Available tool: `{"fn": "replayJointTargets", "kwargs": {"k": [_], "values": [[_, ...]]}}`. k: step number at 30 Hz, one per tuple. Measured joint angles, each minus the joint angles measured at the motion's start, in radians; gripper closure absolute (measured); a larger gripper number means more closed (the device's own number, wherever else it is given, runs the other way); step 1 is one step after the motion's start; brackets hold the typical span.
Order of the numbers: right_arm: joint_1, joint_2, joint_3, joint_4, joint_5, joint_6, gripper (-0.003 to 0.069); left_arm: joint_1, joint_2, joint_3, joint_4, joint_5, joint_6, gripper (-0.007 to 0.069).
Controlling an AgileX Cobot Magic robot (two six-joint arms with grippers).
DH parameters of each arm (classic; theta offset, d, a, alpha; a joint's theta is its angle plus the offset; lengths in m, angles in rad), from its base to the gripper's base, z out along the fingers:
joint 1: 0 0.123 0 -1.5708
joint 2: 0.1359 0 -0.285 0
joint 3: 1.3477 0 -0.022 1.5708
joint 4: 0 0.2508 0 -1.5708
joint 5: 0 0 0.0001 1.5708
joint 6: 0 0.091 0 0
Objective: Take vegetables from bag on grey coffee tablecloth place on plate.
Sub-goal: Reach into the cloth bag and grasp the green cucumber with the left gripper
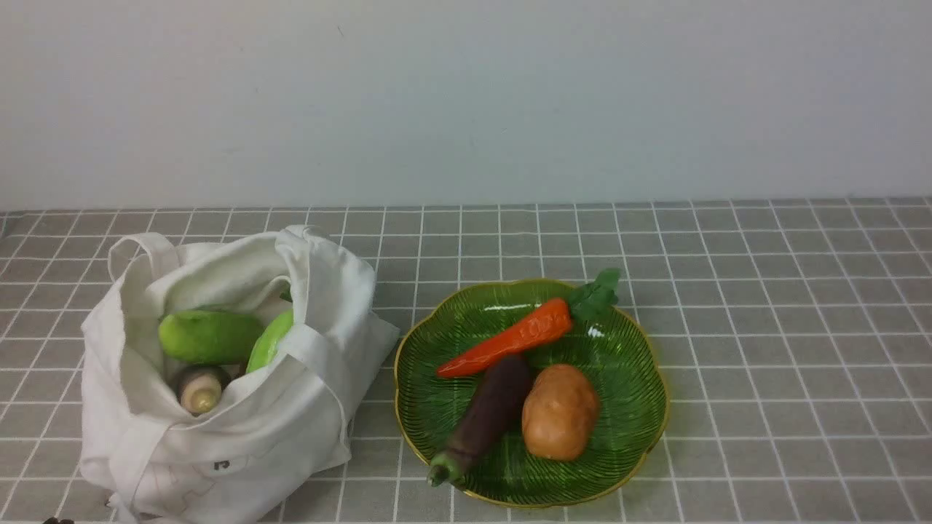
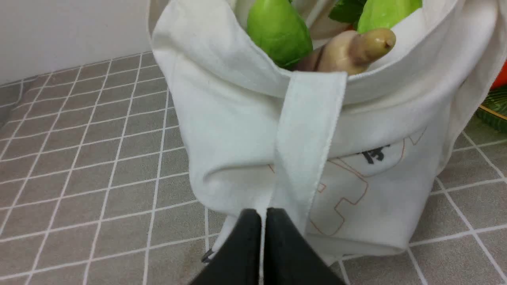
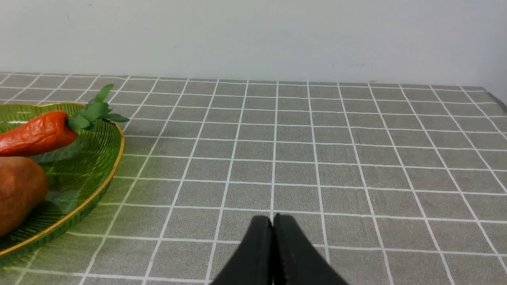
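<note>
Both grippers have their black fingers pressed together and nothing between them. The left gripper (image 2: 263, 215) is right at the foot of the bag (image 2: 237, 130). I cannot tell whether its tips touch the cloth or stop just short. A broad strap (image 2: 307, 130) hangs down the bag's front directly ahead of it. The right gripper (image 3: 272, 221) hovers over bare tablecloth (image 3: 317, 158), and the plate (image 3: 115, 158) lies ahead and off to its bag-facing side, well apart.

Beyond and above the left gripper, the bag's open mouth shows a cucumber (image 2: 279, 31), a second light-green piece (image 2: 386, 12) and a pale beige stub (image 2: 352, 49) that I cannot identify. Ahead of the right gripper, the plate carries the carrot (image 3: 35, 132) and the potato (image 3: 18, 190). The front view adds the eggplant (image 1: 491, 411), which lies between them with its stem end over the near rim.

With three vegetables plated and at least three in the bag, the job looks about half done, and neither arm is reaching in yet.

Folds hide the depths of the bag, so more could lie under the visible pieces. A scrap of dark leaf near the mouth belongs to something unseen. The bag's printed mark is creased and unreadable. The right wrist view cuts off most of the plate, and neither gripper shows clearly in the front view.
</note>
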Motion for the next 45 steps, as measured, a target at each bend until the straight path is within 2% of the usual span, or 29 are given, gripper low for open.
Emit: {"fn": "replayJointTargets", "kwargs": {"k": [28,31,33,36,37,38,41,45], "values": [[0.0,0.0,0.0,0.0,0.0,0.0,0.0673,0.0,0.0,0.0,0.007,-0.001,0.0,0.0626],[0.0,0.0,0.0,0.0,0.0,0.0,0.0673,0.0,0.0,0.001,0.004,-0.043,-0.018,0.0626],[0.0,0.0,0.0,0.0,0.0,0.0,0.0673,0.0,0.0,0.001,-0.024,-0.075,-0.047,0.0626],[0.0,0.0,0.0,0.0,0.0,0.0,0.0673,0.0,0.0,0.001,-0.217,-0.188,-0.178,0.0626],[0.0,0.0,0.0,0.0,0.0,0.0,0.0673,0.0,0.0,0.001,-0.241,-0.194,-0.197,0.0626],[0.0,0.0,0.0,0.0,0.0,0.0,0.0673,0.0,0.0,0.001,-0.332,-0.233,-0.24,0.0626],[0.0,0.0,0.0,0.0,0.0,0.0,0.0673,0.0,0.0,0.001,-0.474,-0.306,-0.276,0.0626],[0.0,0.0,0.0,0.0,0.0,0.0,0.0673,0.0,0.0,0.001,-0.602,-0.427,-0.288,0.0626]]}}
